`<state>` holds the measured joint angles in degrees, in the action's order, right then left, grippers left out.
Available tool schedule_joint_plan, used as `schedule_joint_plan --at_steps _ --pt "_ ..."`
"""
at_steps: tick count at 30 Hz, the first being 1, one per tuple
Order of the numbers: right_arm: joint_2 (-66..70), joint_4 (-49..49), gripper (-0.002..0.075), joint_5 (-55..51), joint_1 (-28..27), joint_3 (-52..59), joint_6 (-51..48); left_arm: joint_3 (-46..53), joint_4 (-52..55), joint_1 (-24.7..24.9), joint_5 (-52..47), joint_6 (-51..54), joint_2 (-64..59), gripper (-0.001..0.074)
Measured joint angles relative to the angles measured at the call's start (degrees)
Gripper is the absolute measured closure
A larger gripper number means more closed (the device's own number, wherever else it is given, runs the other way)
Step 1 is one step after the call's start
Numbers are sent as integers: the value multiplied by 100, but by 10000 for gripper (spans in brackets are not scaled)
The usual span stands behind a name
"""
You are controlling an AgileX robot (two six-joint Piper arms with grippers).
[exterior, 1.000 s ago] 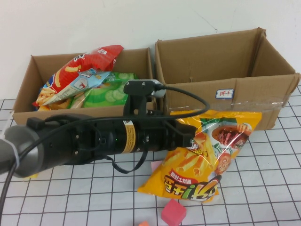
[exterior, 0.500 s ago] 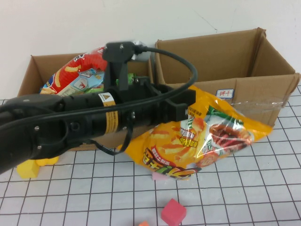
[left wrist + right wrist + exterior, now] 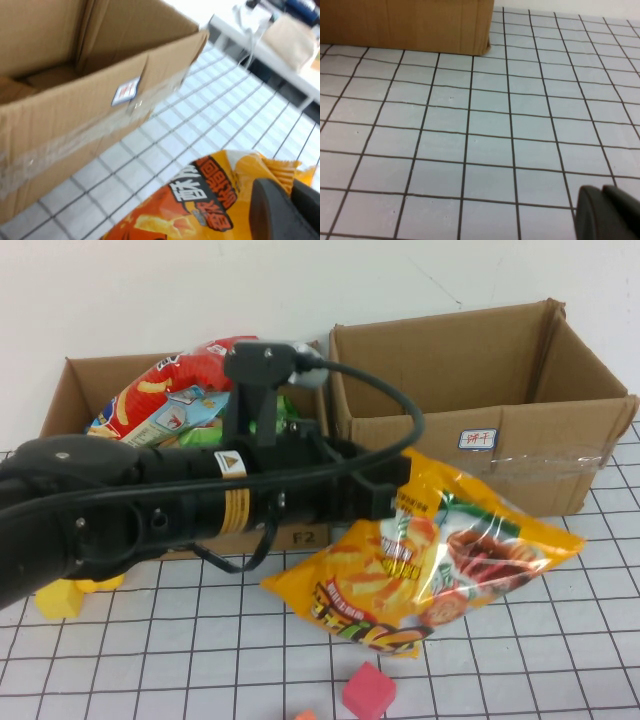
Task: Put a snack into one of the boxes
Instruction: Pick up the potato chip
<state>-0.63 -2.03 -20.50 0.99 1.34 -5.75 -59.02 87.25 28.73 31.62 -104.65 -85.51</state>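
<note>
The left hand is clamped on the upper edge of the orange snack bag, holding it in the air near the middle of the high view. The bag hangs tilted, its printed face toward the camera, its far corner reaching toward 3 o'clock and its low corner toward 6 o'clock, above the gridded desk. In the left wrist view the same bag fills the lower part of the picture, with one dark finger pressed against it.

Just beyond the bag, toward 1 o'clock from the hand, stands the right cardboard box, open at the top, with a small white label and clear tape on its front wall. The bag overlaps that front wall in the high view but is outside the box, in front of it. The left wrist view shows this box with the label on its wall.

At 10 o'clock from the hand sits the left cardboard box, which already holds a red snack bag and a green one, both partly hidden by the arm.

On the desk at 6 o'clock lies a pink block; at 8 o'clock, near the left box, a yellow block.

The right hand appears only as a dark shape at the edge of its own wrist view, low over bare desk near a box corner; it is closed and empty.
</note>
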Motion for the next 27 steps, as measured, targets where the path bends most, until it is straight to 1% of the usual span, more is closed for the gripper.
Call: schedule_joint_plan --at_steps 6,8,10,12,14,16,18,21,27 --pt "0 0 727 0 0 0 0 0 792 0 29 -414 -332 732" --pt "0 0 727 0 0 0 0 0 909 0 41 -453 -507 704" --pt "-4 0 727 0 0 0 0 0 951 0 41 -474 -681 634" --pt "-4 0 727 0 0 0 0 0 951 0 25 -463 -804 537" --pt "-4 0 727 0 0 0 0 0 951 0 -31 -423 -906 410" --pt "-4 0 727 0 0 0 0 0 896 0 -65 -276 -980 307" --pt "-4 0 727 0 0 0 0 0 758 0 -89 -11 -1002 232" --pt "-4 0 727 0 0 0 0 0 464 0 -182 367 -1016 190" --pt "-4 0 727 0 0 0 0 0 -91 0 -261 868 -1116 176"
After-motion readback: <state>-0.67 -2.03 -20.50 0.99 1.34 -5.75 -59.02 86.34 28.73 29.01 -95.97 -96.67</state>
